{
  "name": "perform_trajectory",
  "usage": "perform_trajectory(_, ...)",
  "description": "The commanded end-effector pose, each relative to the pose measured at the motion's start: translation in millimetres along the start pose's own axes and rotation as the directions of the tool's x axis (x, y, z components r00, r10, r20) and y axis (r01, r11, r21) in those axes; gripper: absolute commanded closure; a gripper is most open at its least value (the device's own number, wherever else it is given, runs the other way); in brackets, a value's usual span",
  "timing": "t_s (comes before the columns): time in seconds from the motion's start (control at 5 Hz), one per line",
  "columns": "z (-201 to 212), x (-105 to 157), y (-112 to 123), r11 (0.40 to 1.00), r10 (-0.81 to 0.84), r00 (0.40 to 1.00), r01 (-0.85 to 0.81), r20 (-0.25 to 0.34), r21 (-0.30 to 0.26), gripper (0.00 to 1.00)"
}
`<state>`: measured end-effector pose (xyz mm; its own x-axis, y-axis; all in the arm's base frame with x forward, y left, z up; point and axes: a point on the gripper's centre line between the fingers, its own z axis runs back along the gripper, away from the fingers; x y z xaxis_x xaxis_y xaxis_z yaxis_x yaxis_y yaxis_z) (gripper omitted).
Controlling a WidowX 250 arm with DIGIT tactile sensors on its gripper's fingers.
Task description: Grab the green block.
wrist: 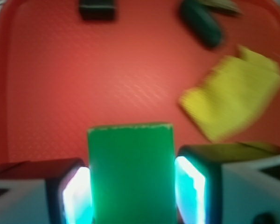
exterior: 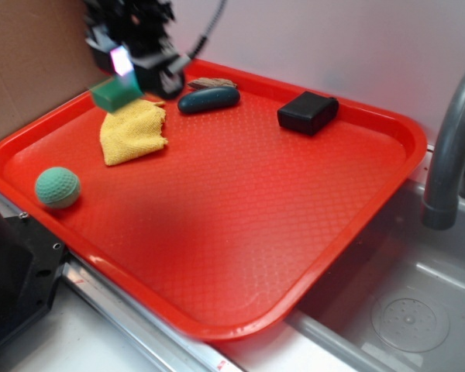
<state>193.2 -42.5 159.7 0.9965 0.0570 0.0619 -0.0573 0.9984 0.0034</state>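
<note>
Above tray [exterior: 387,124]: gripper [wrist: 133,186] clamping green block [wrist: 130,168]

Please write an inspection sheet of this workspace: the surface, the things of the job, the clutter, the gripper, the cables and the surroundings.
Surface: red tray with a textured bottom and raised rim, set beside a sink.
Job's things: green block held between the gripper's fingers, lifted above the tray's far left part.
Clutter: yellow cloth under the block; pale green ball near the left rim; dark teal oblong object and black box at the far side; a small brown piece behind the oblong, too unclear to name.
Gripper: gripper shut on the green block.
Cables: one dark cable rising from the gripper.
Surroundings: grey faucet, sink drain, pale wall behind.
</note>
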Motion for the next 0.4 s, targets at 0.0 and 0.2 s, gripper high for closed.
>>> perform_trajectory(0.0,108.2,13.7,-4.0,0.998,0.068,0.996,-0.068,0.061,-0.005,1.00)
perform_trajectory(0.2,94.1,17.7,-7.6,0.999,0.044,0.998,-0.044,0.041,-0.004,1.00)
